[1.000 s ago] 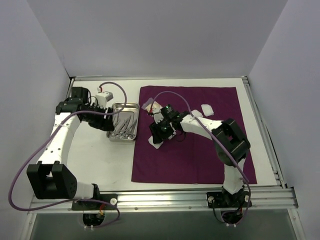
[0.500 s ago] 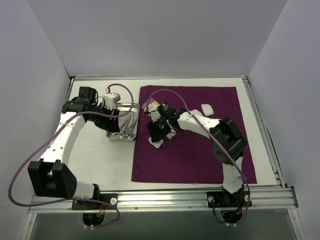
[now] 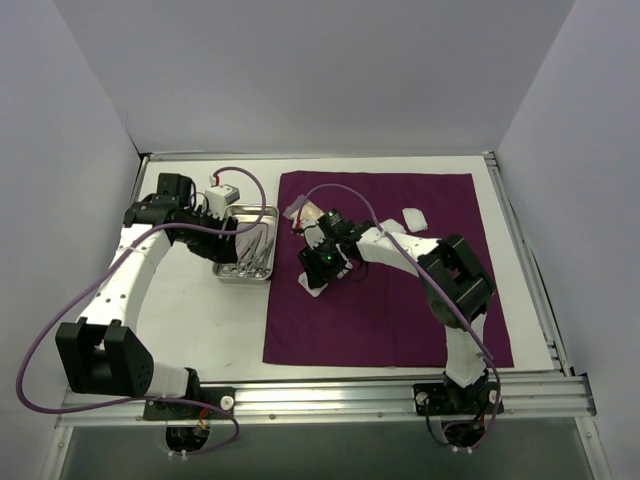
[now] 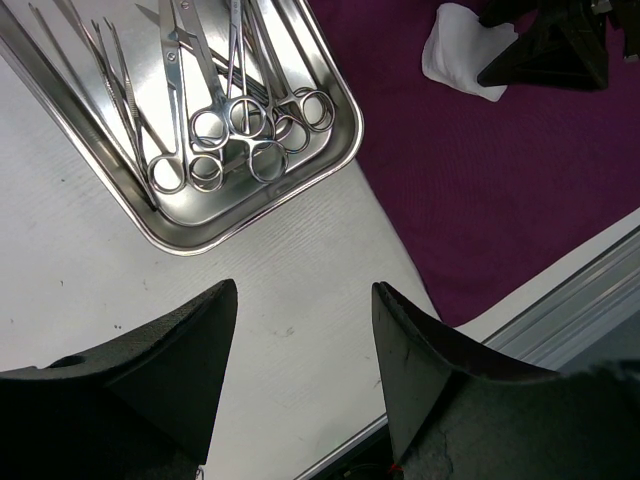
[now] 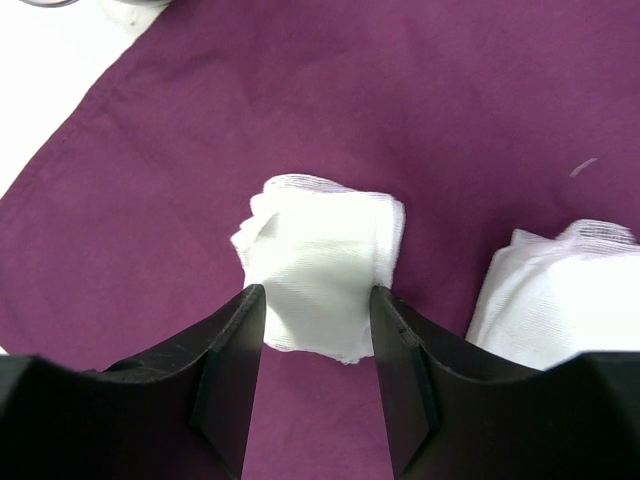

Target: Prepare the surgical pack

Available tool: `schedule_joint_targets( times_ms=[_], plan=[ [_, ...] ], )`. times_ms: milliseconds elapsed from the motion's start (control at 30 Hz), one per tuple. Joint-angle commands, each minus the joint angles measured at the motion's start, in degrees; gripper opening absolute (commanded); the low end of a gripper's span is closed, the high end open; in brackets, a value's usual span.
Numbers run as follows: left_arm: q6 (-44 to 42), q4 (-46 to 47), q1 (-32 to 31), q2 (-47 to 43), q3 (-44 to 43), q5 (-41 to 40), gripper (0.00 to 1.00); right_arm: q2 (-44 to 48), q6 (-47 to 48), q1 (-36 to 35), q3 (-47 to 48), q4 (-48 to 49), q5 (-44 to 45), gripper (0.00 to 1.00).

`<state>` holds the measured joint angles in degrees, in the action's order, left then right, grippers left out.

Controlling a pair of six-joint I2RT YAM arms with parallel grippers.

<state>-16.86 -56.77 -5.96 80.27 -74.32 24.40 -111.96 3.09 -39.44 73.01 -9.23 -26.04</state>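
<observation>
The dark purple cloth [image 3: 400, 300] lies flat at centre-right. The steel tray [image 3: 262, 213] stands just left of it with several scissor-like instruments [image 4: 230, 130] inside. My right gripper [image 3: 318, 262] is open and low over the cloth. Its fingertips [image 5: 232, 330] straddle the near edge of a white gauze pad [image 5: 320, 262], which lies on the cloth. A second pad [image 5: 560, 285] lies to its right. My left gripper [image 4: 300, 320] is open and empty above bare table just off the tray's near corner. In the top view it [image 3: 226, 234] hangs by the tray's left side.
More gauze pads lie on the cloth at the back [image 3: 414, 218] and near its back-left corner [image 3: 298, 209]. A metal rail [image 3: 380, 395] runs along the near edge. White walls close in the back and sides.
My left gripper has shifted slightly to the right beside the tray. My right gripper has hardly moved over the cloth, staying by the gauze pad.
</observation>
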Motion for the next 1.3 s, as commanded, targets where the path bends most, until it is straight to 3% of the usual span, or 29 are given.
schedule_joint_targets(
  times_ms=[0, 333, 1267],
  plan=[
    [0.34, 1.67, -0.02, -1.43, -0.47, -0.14, 0.66, 0.52, -0.19, 0.15, 0.37, -0.26, 1.0, 0.42],
    [0.34, 1.93, -0.02, -1.34, -0.47, -0.5, 0.66, 6.14, -0.37, -0.02, 3.37, -4.04, 5.2, 0.42],
    [0.78, 1.49, -0.02, -0.9, -1.26, -0.67, 0.66, -3.97, -0.28, -3.36, 2.75, -1.05, 9.87, 0.38]
  ],
)
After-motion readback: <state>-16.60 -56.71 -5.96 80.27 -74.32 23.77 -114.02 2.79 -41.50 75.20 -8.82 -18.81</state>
